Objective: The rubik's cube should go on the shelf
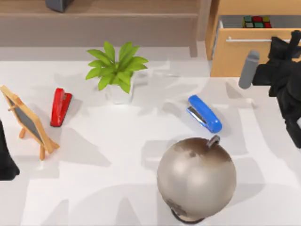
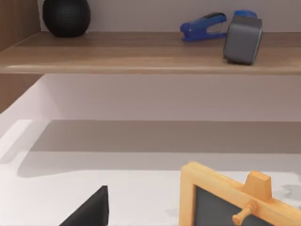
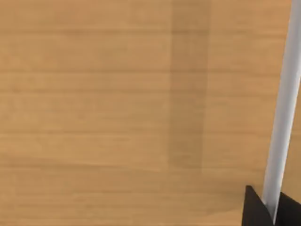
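Globe [image 1: 196, 178] nearest, on white surface [image 1: 117, 155]. Shelf [image 1: 108, 21] along back; drawer cabinet [image 1: 244, 47] at right, drawer open, rubik's cube [image 1: 257, 21] inside. Right claw [image 1: 289, 40] clamped on drawer handle [image 3: 282, 108]. Left claw [image 1: 5, 160] parked at left edge, grip state indeterminate.

A rendered office or study: staplers [image 1: 205, 113], a globe [image 1: 196, 178], a small chalkboard [image 1: 27, 121] and a potted plant [image 1: 117, 68] on a white table [image 1: 108, 155].
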You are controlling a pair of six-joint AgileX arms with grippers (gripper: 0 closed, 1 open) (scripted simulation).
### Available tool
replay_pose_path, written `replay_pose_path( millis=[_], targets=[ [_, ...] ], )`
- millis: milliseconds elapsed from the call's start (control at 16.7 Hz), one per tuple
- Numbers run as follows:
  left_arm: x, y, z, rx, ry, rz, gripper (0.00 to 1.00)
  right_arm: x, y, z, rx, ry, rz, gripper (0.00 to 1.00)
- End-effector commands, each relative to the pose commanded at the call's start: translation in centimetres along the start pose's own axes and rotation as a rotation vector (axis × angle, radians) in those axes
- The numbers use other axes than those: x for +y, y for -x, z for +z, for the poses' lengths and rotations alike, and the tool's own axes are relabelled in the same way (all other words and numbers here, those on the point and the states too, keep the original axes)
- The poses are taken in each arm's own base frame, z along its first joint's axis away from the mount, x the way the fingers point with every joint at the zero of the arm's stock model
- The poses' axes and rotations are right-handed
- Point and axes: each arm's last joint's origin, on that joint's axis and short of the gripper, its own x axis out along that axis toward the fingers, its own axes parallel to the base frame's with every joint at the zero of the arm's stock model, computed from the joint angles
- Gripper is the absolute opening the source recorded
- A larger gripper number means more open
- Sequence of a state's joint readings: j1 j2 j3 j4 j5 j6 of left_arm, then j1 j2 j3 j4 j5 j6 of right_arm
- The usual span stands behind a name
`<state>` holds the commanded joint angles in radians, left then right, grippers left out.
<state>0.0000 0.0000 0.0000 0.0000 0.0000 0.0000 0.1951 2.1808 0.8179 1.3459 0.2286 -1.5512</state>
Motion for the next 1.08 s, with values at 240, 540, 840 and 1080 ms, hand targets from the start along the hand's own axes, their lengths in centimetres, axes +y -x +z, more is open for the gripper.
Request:
replay_pose_path(
  millis=[240, 540, 840, 1080],
  targets=[
    [0.0, 0.0, 0.0, 0.000, 0.000, 0.000, 1.00, -0.1, 1.0, 0.0, -0.001, 0.001, -0.008, 0.00],
    [0.0, 0.0, 0.0, 0.000, 0.000, 0.000, 1.00, -0.2, 1.9, 0.0, -0.001, 0.000, -0.013, 0.00],
    [0.0, 0.0, 0.0, 0.000, 0.000, 0.000, 1.00, 0.2, 6.4, -0.1, 0.002, 0.002, 0.002, 0.00],
    [0.0, 0.0, 0.0, 0.000, 0.000, 0.000, 1.00, 0.0, 7.2, -0.1, 0.002, 0.001, -0.005, 0.00]
  ],
)
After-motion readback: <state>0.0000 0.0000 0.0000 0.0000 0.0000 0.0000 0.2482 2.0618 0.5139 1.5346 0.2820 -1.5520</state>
